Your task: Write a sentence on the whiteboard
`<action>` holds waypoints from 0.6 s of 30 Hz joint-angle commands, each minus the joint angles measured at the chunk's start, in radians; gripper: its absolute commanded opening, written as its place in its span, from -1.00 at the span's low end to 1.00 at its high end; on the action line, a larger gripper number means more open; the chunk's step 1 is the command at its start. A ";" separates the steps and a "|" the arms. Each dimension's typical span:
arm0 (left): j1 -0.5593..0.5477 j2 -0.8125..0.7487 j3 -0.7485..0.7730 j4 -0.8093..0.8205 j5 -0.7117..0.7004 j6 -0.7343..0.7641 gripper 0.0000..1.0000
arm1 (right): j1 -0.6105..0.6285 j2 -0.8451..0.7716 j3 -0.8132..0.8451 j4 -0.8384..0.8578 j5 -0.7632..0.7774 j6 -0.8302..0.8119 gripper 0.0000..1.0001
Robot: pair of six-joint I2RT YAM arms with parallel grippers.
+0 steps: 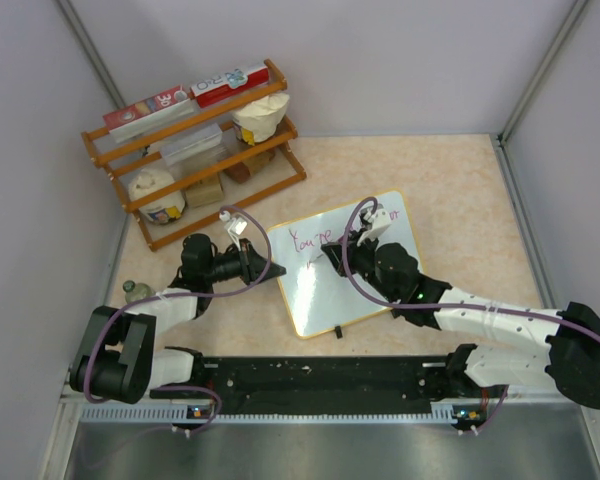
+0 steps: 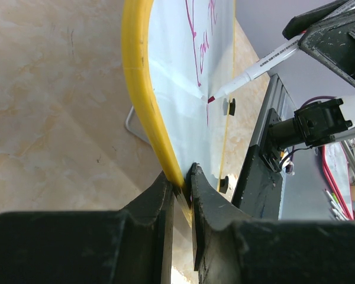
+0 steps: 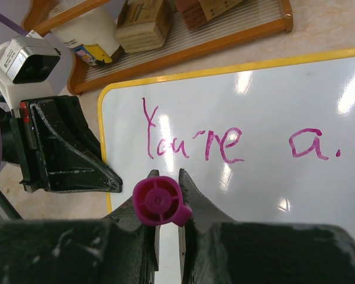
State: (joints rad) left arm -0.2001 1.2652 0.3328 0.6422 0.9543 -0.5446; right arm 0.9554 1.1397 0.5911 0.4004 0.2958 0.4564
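Observation:
The whiteboard (image 1: pixel 325 295), white with a yellow rim (image 2: pixel 139 89), stands tilted on the beige table at the middle. Magenta writing (image 3: pixel 192 142) on it begins with "You're a". My left gripper (image 1: pixel 271 268) is shut on the board's left rim, and in the left wrist view the rim sits pinched between its jaws (image 2: pixel 182 183). My right gripper (image 1: pixel 337 256) stands over the board, shut on a marker. The marker's magenta end (image 3: pixel 158 201) shows between the right gripper's (image 3: pixel 165 192) jaws. Its white barrel (image 2: pixel 261 64) slants down, and its tip (image 2: pixel 211 99) is at the board's surface.
A wooden rack (image 1: pixel 195 150) with boxes, jars and bags stands at the back left, close to the board's far corner. A small bottle (image 1: pixel 133 291) sits by the left wall. Two black clips (image 2: pixel 229 107) are on the board's near edge. Walls close in both sides.

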 commanded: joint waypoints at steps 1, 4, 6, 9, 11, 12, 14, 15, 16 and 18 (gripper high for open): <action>0.001 -0.012 0.000 0.031 -0.040 0.078 -1.00 | 0.006 0.009 0.042 0.003 0.065 -0.015 -1.00; 0.001 -0.013 -0.001 0.031 -0.040 0.078 -1.00 | 0.006 0.006 0.036 -0.008 0.063 -0.016 -1.00; 0.001 -0.015 -0.001 0.033 -0.042 0.078 -1.00 | 0.006 0.003 0.027 -0.020 0.062 -0.012 -1.00; 0.001 -0.012 0.000 0.031 -0.040 0.078 -1.00 | 0.006 -0.008 0.015 -0.026 0.055 -0.004 -1.00; 0.001 -0.012 0.000 0.033 -0.040 0.080 -1.00 | 0.008 -0.014 0.003 -0.028 0.054 -0.002 -1.00; 0.001 -0.013 -0.001 0.031 -0.040 0.078 -1.00 | 0.006 -0.017 0.000 -0.029 0.054 0.001 -1.00; 0.001 -0.013 -0.001 0.031 -0.042 0.078 -1.00 | 0.006 -0.017 -0.011 -0.032 0.045 0.002 -1.00; 0.001 -0.012 0.000 0.031 -0.040 0.078 -1.00 | 0.006 -0.020 -0.014 -0.032 0.042 0.004 -1.00; 0.001 -0.010 0.000 0.031 -0.038 0.078 -1.00 | 0.006 -0.018 -0.020 -0.032 0.036 0.007 -1.00; 0.001 -0.012 0.000 0.031 -0.040 0.078 -1.00 | 0.006 -0.018 -0.030 -0.031 0.031 0.010 -1.00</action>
State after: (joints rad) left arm -0.2001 1.2652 0.3328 0.6422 0.9546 -0.5446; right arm 0.9554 1.1358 0.5884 0.3958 0.2993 0.4698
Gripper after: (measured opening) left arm 0.175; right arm 0.103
